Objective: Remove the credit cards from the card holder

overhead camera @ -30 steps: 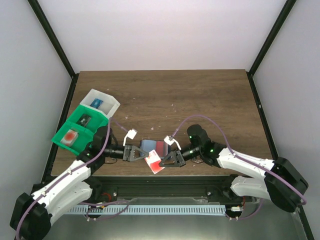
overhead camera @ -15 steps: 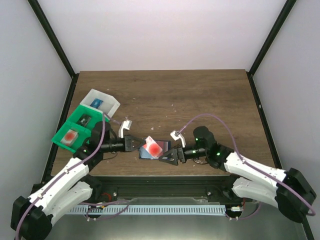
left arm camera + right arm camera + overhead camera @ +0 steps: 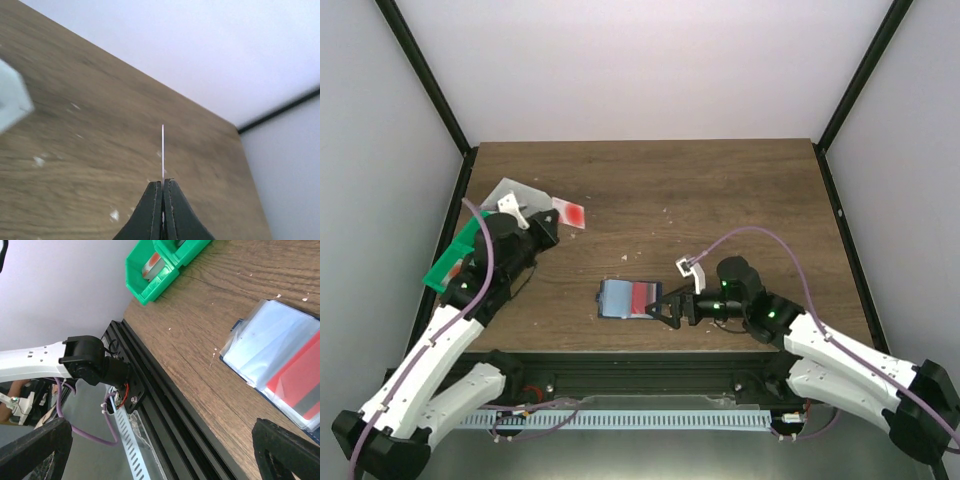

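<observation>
both arms (image 3: pixel 430 350) white-shelled with black joints; purple cable (image 3: pixel 760 235) loops behind the black right claw (image 3: pixel 657 306) (white clip (image 3: pixel 690 268) just behind it).

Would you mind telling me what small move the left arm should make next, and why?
Probably keep the left gripper shut and carry the credit card left to the bins to release it there. It is clamped edge-on, away from the card holder, beside the white bin. A red card shows in the holder, next to the open right gripper, so the left arm must be freed.
</observation>
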`<action>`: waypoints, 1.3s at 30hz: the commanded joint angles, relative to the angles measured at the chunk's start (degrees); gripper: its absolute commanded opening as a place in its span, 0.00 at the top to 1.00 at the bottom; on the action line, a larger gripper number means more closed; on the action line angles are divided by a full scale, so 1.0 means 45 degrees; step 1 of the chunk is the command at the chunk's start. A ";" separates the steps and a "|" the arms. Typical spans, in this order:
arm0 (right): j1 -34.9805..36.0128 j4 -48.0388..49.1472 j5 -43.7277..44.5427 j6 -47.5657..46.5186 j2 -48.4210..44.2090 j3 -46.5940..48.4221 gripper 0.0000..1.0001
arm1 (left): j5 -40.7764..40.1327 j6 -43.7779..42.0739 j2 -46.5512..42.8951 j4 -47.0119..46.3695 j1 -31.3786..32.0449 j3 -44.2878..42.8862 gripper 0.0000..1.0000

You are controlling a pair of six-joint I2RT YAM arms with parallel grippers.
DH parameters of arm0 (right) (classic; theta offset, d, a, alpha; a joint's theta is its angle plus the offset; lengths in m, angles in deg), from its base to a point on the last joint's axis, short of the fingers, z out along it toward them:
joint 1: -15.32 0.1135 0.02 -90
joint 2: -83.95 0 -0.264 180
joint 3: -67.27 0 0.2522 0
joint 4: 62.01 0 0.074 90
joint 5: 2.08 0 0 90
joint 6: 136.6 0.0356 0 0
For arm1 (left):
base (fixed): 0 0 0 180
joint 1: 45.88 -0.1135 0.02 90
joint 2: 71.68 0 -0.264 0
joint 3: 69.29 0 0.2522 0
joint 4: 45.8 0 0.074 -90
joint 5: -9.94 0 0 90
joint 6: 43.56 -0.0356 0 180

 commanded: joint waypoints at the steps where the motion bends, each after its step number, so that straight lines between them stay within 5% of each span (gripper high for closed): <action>1: -0.0046 -0.0765 0.0308 -0.0675 -0.0593 0.0528 0.00 | -0.1981 0.0563 0.0196 0.0504 -0.1538 -0.0164 1.00; 12: -0.0046 -0.1617 0.0170 -0.1291 -0.0849 0.0775 0.00 | 0.0824 0.0406 -0.0462 0.1257 -0.9211 0.1029 1.00; 21: -0.0046 -0.2507 0.0093 -0.1717 -0.0766 0.1449 0.00 | -0.3211 0.1826 -0.0831 0.1729 -0.9784 0.1884 1.00; 39: -0.0056 -0.3413 0.0518 -0.1353 -0.0352 0.2113 0.00 | -0.4138 0.1613 0.0565 0.0611 -0.9936 0.3056 1.00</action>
